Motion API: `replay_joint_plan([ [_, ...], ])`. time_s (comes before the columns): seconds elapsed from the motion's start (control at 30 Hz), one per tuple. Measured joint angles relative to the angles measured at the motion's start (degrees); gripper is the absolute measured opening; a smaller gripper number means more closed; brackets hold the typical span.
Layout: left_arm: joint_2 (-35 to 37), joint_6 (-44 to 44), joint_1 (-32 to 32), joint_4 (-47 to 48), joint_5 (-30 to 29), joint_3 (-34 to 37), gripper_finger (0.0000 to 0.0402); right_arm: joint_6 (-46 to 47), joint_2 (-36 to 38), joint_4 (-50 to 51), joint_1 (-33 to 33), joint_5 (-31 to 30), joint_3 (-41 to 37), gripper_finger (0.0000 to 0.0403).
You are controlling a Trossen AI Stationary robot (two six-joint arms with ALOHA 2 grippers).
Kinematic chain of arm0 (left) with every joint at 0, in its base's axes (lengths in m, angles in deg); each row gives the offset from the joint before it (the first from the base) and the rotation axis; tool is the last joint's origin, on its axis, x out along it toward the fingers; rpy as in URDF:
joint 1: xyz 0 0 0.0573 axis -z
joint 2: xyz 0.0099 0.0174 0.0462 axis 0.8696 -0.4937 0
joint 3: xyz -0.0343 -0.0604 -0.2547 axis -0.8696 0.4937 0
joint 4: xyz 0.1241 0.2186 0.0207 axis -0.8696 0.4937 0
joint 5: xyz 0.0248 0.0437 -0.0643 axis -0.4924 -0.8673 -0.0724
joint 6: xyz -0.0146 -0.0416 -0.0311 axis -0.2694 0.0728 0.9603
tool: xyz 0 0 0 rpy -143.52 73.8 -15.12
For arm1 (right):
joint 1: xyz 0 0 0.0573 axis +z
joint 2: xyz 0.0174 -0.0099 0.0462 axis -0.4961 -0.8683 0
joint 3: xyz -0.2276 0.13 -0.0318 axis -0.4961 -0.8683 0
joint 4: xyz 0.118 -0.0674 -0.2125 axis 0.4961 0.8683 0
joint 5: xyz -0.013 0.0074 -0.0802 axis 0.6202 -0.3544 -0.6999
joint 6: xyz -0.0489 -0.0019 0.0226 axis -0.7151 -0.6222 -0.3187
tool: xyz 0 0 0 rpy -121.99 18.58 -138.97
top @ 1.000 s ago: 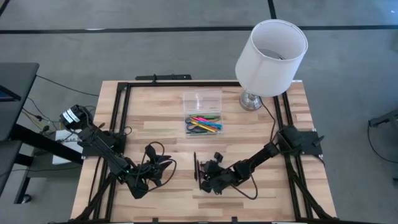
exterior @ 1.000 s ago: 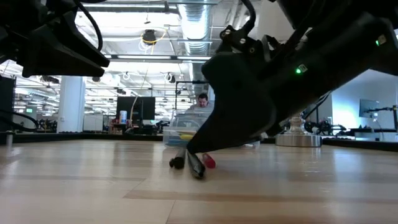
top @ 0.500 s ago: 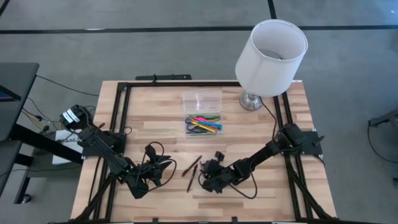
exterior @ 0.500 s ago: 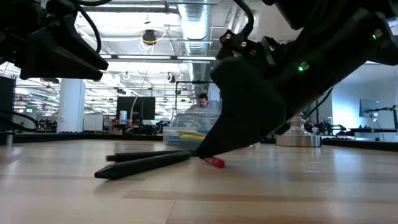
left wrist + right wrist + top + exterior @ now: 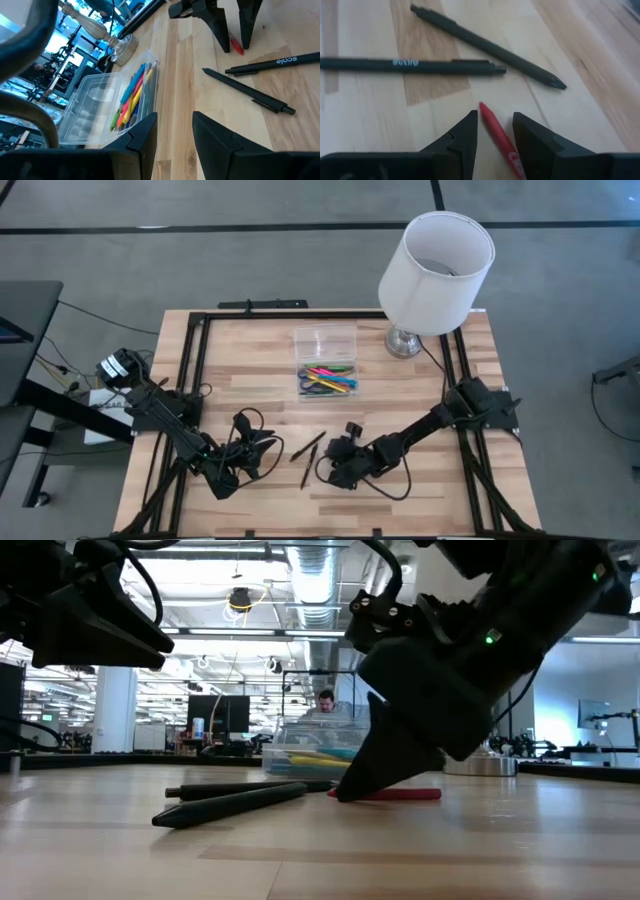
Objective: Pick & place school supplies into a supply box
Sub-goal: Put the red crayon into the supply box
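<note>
Straddling the red pen (image 5: 499, 137) beside two black pens (image 5: 420, 65), the right gripper (image 5: 495, 131) has its fingers apart. It should lower squarely, then close. The left gripper (image 5: 174, 131) waits nearby, fingers apart too.

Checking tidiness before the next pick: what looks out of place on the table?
Two black pens and a red pen lie loose on the table, outside the supply box. The right pincer stands open astride the red pen.
</note>
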Motion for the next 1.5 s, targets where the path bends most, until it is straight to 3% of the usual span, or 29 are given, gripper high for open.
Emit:
replay_joint_plan([
  [0.37,0.00,1.11,0.00,0.74,0.39,0.00,0.0119,-5.79,0.03,20.29,0.13,2.22,7.51,0.0120],
  [0.57,0.00,1.46,0.00,0.92,0.39,0.00,0.0119,-5.83,0.01,31.76,0.11,6.36,10.75,0.0120],
  [1.33,0.00,1.77,0.00,0.77,1.51,0.00,0.0119,-16.02,0.10,32.12,-5.26,12.86,12.67,0.0097],
  [1.5,0.00,1.77,0.00,0.78,1.53,0.00,0.0119,-19.36,0.11,31.73,-7.48,17.98,13.11,0.0097],
])
